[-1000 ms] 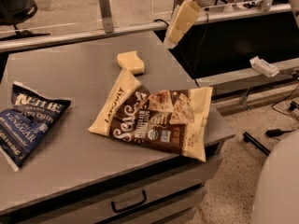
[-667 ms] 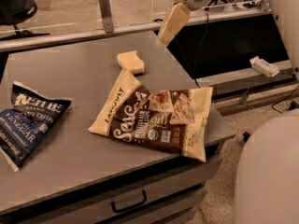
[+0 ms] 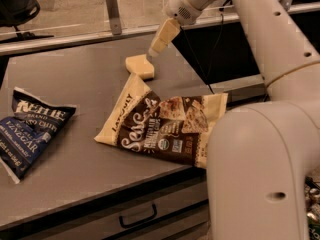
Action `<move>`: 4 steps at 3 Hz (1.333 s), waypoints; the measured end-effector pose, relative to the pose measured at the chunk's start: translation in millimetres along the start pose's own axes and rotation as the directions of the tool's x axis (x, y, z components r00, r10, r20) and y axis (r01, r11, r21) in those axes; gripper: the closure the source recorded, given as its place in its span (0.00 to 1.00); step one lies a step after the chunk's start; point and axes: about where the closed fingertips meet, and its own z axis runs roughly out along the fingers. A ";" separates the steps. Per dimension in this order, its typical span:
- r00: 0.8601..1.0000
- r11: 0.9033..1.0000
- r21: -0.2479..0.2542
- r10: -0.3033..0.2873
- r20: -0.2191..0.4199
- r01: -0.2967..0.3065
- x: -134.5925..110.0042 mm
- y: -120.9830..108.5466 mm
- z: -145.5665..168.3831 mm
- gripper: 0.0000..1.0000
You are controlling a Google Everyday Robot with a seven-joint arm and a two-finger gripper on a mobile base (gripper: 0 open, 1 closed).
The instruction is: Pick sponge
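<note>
Sponge (image 3: 140,67) seemingly just under gripper (image 3: 151,52)

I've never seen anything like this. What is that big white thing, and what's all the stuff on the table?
The big white shape is a robot arm, bending across the right of the picture. At its end is the gripper, its pale yellow hand, pointing down over the far side of the grey table. There is only one camera, looking down at the table; where it sits I cannot tell. On the table lie a small pale sponge at the gripper's tip, a cream-and-brown chip bag in the middle, and a blue chip bag at the left. The sponge is not lifted.
</note>
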 end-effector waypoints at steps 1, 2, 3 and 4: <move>0.999 0.999 -0.021 0.049 0.011 -0.049 14.6 -9.0 40.9 0.00; 0.996 0.993 -0.080 0.083 0.029 -0.081 23.4 -0.7 64.8 0.00; 0.992 0.981 -0.155 0.122 0.043 -0.114 30.2 16.9 76.0 0.06; 0.990 0.971 -0.203 0.136 0.042 -0.125 35.6 29.2 85.9 0.24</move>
